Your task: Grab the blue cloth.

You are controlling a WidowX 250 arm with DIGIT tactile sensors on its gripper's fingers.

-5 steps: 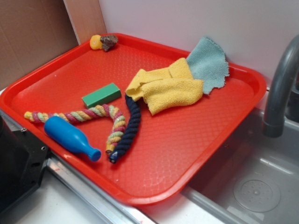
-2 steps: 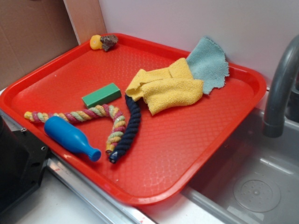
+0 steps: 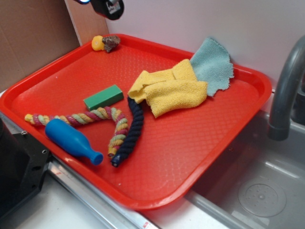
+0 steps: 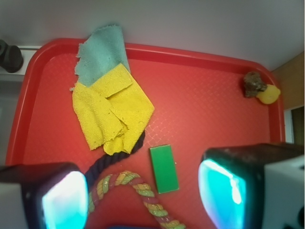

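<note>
Against the pale wall, your black gripper (image 3: 108,6) has just entered above the red plastic tray (image 3: 200,157), jaws wide and empty, well apart from the frayed pale teal-blue cloth (image 3: 212,64) at the far rim.

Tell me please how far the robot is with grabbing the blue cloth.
Nothing is grabbed yet. The blue cloth lies at the far edge of the red tray, partly under the yellow cloth. The gripper hangs high above the tray, jaws open and empty. Left: move over the blue cloth, descend, close.
</note>
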